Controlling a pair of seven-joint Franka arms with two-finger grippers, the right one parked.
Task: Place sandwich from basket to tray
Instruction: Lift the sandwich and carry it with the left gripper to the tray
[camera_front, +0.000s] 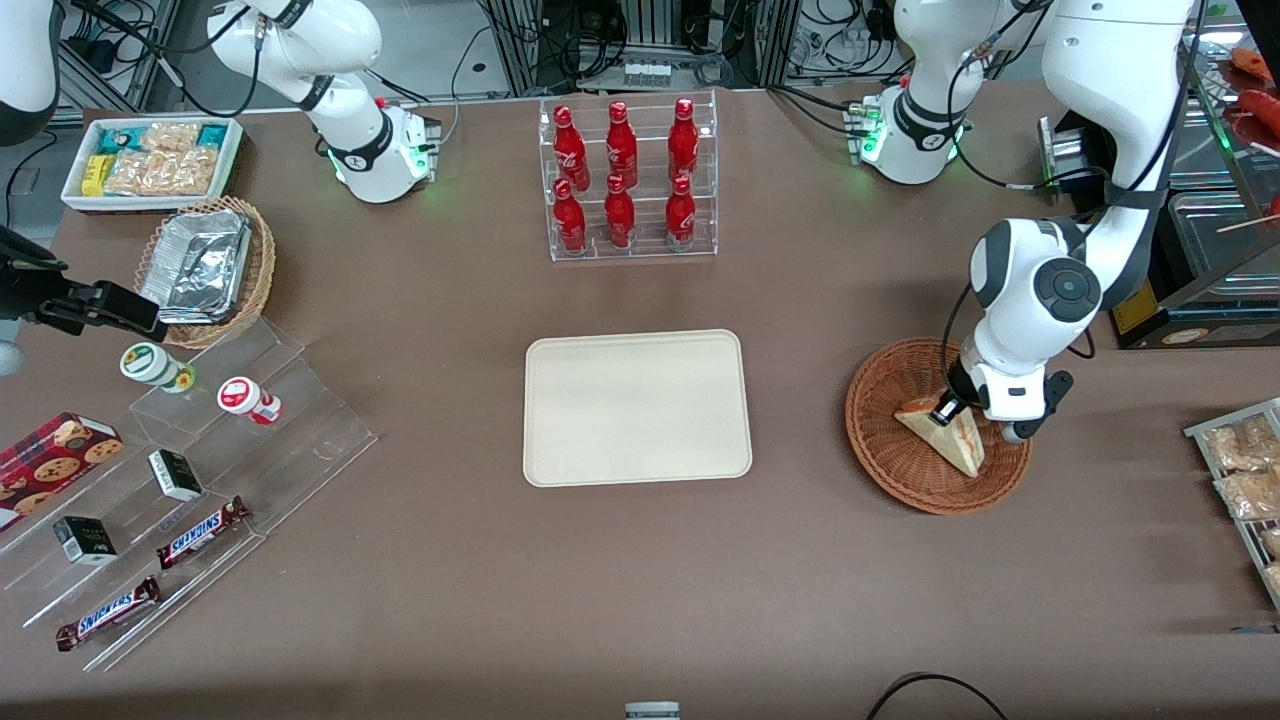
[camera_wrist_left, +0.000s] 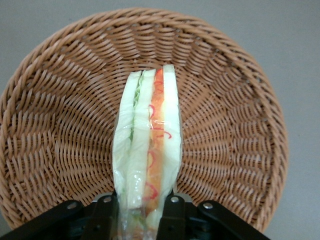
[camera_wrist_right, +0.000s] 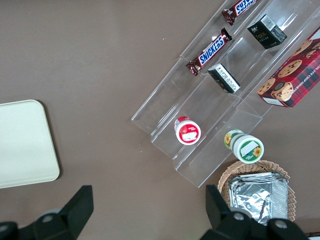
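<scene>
— Status pls: where's the sandwich (camera_wrist_left: 147, 150) rn?

— Sandwich in the basket (camera_front: 880, 440), standing on edge, filling side up. In the wrist view the gripper (camera_wrist_left: 142, 210) has a finger (camera_wrist_left: 102, 212) on each side of the wedge, pressed against the wrap — so closed on it, by the look. Front view agrees: gripper (camera_front: 945, 410) down inside the basket, at the wedge's end farther from the front camera.

— Lifted?

— Can't say for sure. Sandwich (camera_front: 945, 435) sits within the rim, low; I'd judge it hasn't cleared the basket yet.

— And the tray (camera_front: 637, 408)?

— Nothing on it, well apart from the basket, toward the parked arm's end.

— So what's done, what's left?

— Reach + grasp look done. Left, imo: lift out, carry over to the tray, set down, let go — most of the job.
</scene>
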